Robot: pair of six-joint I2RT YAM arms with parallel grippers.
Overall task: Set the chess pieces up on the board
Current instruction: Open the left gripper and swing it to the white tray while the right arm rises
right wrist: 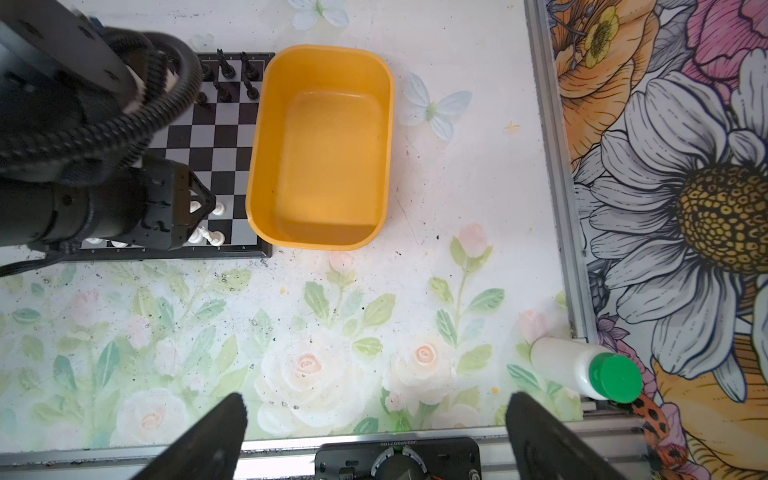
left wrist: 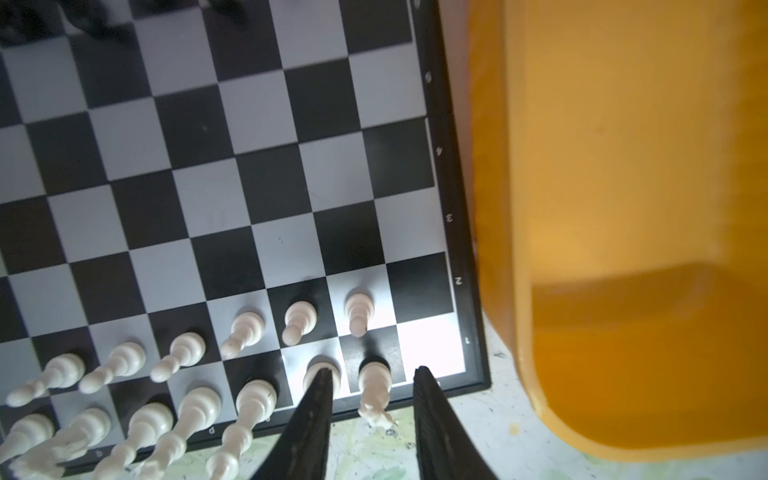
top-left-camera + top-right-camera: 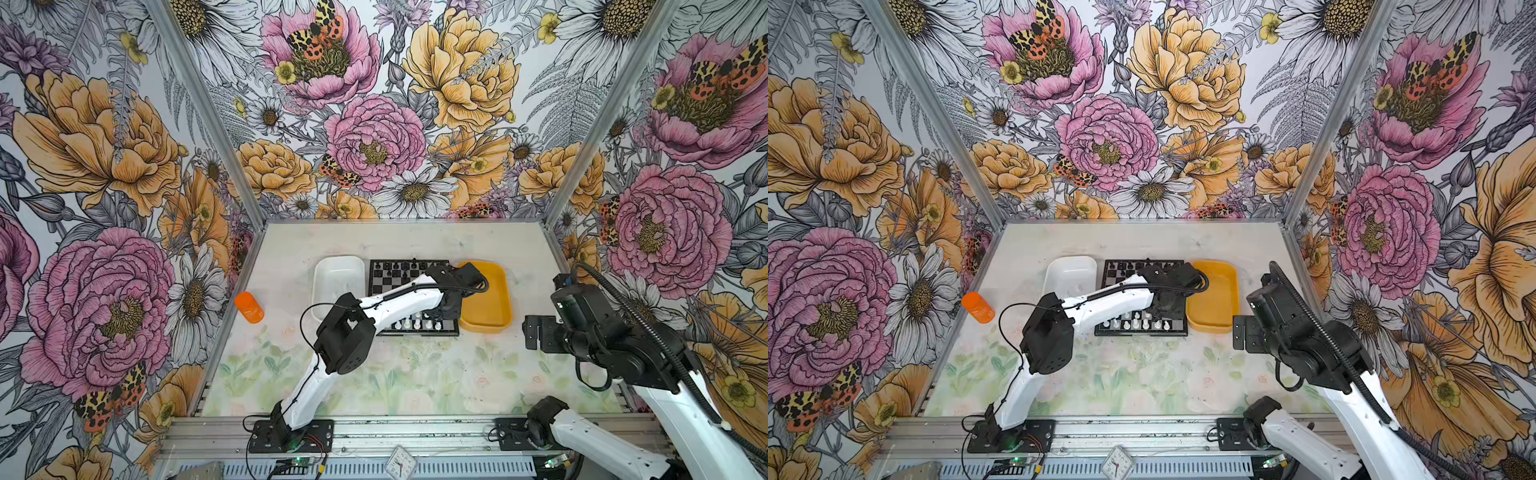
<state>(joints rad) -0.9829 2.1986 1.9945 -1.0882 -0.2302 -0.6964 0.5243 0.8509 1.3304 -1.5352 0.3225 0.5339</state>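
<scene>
The left arm [image 3: 399,301] is reaching from the front edge of the worktop [image 3: 415,374] toward its middle. The left gripper [image 2: 372,374] is pointing down with its jaws a little apart. The right arm [image 3: 602,328] is hanging folded by the right edge. The right gripper [image 1: 376,399] is holding its jaws wide apart.

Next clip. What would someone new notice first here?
The loud floral wallpaper of pink and yellow blooms fills all three walls. Mid-table, the square black-and-silver checkered chessboard sits between a white rectangular tray and a yellow rectangular plastic tray. The left gripper reaches to the board's near corner by the yellow tray, jaws apart on either side of a tiny white plastic chess piece.
</scene>
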